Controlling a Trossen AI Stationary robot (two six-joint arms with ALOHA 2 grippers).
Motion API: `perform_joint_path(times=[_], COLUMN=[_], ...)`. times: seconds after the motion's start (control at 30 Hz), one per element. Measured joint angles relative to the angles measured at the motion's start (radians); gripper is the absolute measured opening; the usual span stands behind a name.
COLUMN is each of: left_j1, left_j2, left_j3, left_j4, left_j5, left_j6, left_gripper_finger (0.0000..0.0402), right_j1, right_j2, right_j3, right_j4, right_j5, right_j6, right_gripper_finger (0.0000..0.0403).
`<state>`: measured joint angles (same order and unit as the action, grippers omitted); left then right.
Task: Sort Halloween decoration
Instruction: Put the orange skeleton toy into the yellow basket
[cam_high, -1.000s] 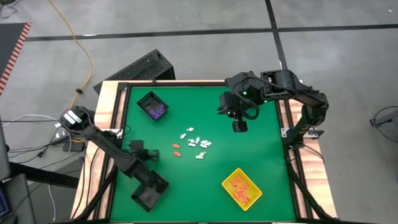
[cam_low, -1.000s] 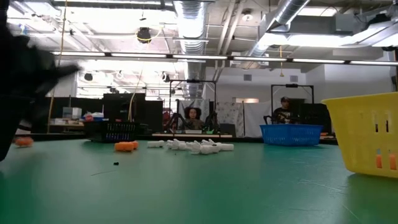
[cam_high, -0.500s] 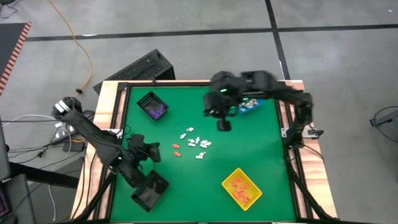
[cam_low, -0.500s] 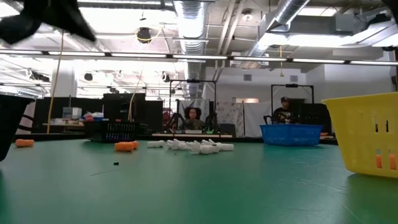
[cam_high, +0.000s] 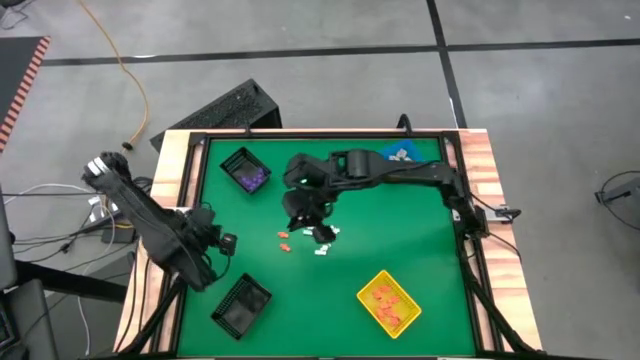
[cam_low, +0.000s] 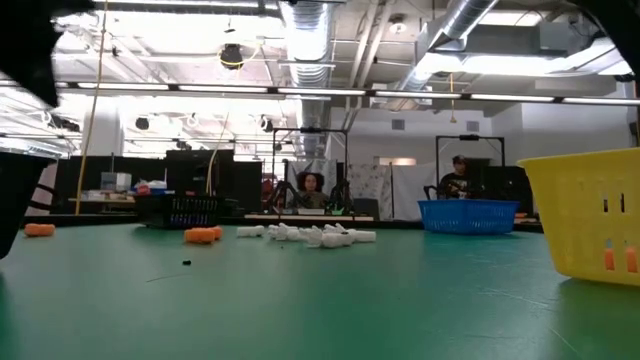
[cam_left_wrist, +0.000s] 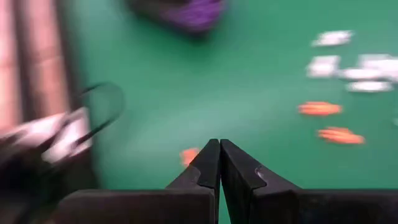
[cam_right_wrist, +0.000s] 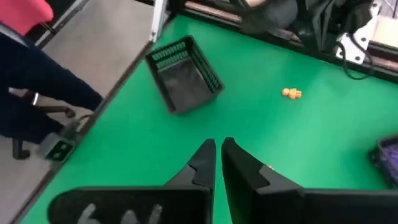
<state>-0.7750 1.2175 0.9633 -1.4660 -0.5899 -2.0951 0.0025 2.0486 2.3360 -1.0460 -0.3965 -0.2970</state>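
The left gripper (cam_high: 222, 243), pinched shut and empty, hovers at the bench's (cam_high: 420, 240) left edge, well apart from the Halloween decoration (cam_high: 322, 238) scattered mid-bench. The right gripper (cam_high: 300, 212), nearly closed and holding nothing visible, hangs directly above that cluster, nearer. No legible writing.

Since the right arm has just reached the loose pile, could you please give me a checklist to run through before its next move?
1. Right gripper over the white pieces mid-table: ok.
2. Right gripper empty: ok; its fingers stand nearly together with nothing between them.
3. Wide enough to take a piece: not ok.
4. Left gripper out of the way: ok; shut, near the table's left edge.
5. Blue bin unobstructed: not ok; the right arm lies across part of it.
6. Which piece sits directly under the fingers: cannot tell.
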Motion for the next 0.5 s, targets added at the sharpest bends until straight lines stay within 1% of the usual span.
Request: perform_joint_path(times=[0.03,0.1,0.17,0.27,0.37,0.5], left_j1=[0.000,0.001,0.021,0.056,0.110,0.186], left_j2=[0.035,0.097,0.153,0.228,0.302,0.384], left_j3=[-0.005,-0.018,-0.044,-0.097,-0.131,-0.146], left_j4=[-0.047,-0.094,-0.071,0.009,0.129,0.154], left_j5=[0.036,0.095,0.168,0.229,0.253,0.271], left_j6=[-0.066,-0.151,-0.208,-0.216,-0.220,-0.223], left_gripper_finger=[0.0000,0.0000,0.0000,0.0000,0.0000,0.0000], right_j1=[0.000,-0.006,-0.013,-0.018,-0.017,-0.016], right_j2=[-0.020,-0.063,-0.103,-0.155,-0.198,-0.231], right_j3=[0.000,0.002,0.002,0.002,0.002,0.001], right_j4=[-0.016,-0.019,-0.034,-0.032,-0.031,-0.045], right_j5=[0.000,0.000,0.001,0.002,0.024,0.037], right_j6=[0.000,0.000,0.003,0.014,0.034,0.060], right_gripper_finger=[0.0042,0.0032,0.0022,0.0014,0.0016,0.0023])
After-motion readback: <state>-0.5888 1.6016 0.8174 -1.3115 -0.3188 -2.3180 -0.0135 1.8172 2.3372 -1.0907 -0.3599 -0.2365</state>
